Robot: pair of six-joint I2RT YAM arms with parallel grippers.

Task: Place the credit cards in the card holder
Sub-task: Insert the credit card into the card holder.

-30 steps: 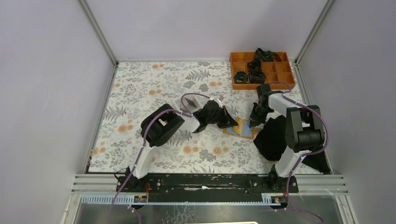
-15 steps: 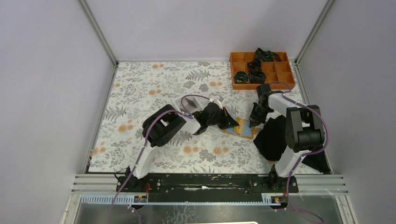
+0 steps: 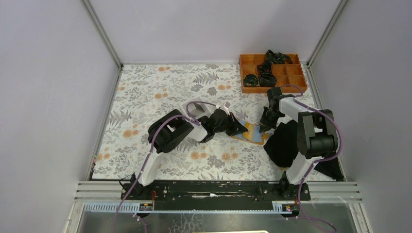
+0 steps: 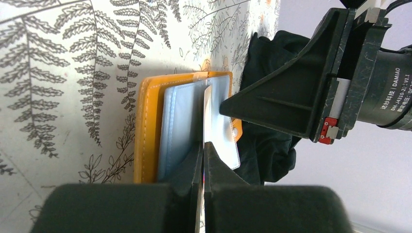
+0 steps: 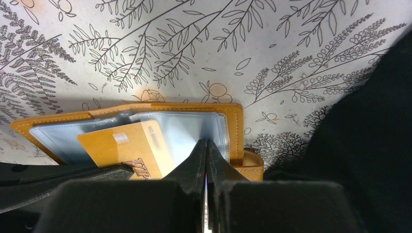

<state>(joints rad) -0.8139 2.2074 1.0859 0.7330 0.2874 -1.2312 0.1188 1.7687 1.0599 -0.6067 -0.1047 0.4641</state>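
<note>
Pinching thin gold credit card (image 5: 128, 145), left gripper (image 4: 204, 144) clamped; right gripper (image 5: 206, 143) closed at stitched tan card holder (image 4: 145, 126).

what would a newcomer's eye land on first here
Both arms meet over an open orange card holder right of centre on the fern-printed table. The left gripper is shut on a gold card angled over the pale sleeves; the shut right gripper has its tips down on the holder. A black cloth lies right of them, an orange compartment tray in the far right corner.
</note>
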